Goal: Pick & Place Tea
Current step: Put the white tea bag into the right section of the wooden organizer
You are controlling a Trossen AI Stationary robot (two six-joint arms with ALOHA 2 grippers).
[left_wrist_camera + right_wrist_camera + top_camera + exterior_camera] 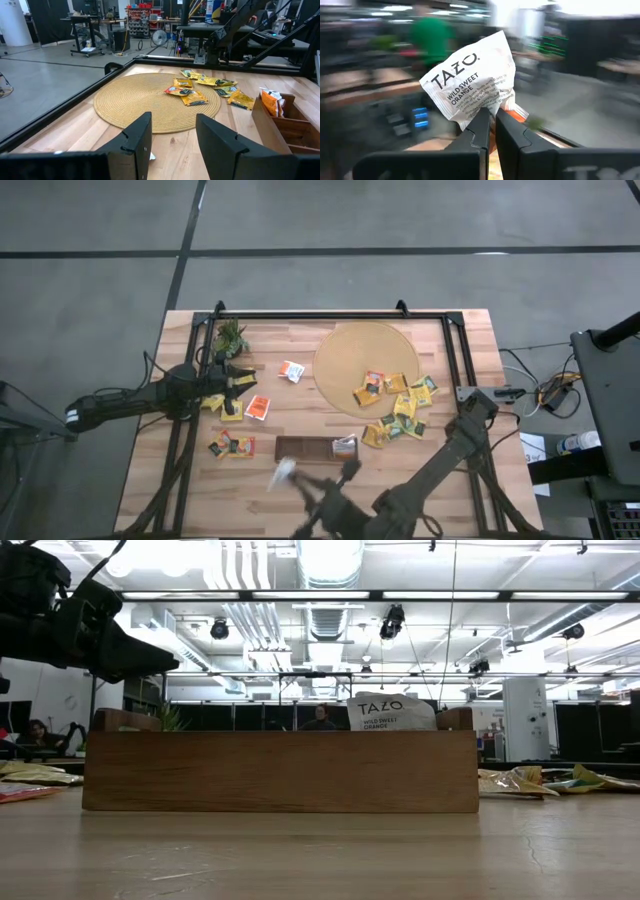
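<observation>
Tea sachet, white, crumpled, pinched by right gripper.

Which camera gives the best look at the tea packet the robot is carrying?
The right wrist view: the white sachet fills it, its label readable, pinched in the right end effector. The high view shows it only as a pale blur near the tray. The left wrist view misses it, and the low view shows none being held.

— How many of each did we count?
— One round woven straw mat, one dark brown oblong wooden tray and one small green spiky plant.
— And tea?
— We found three white-and-orange square paper tea sachets and one plain orange sachet. The yellow paper sachets overlapped too much for us to count.
</observation>
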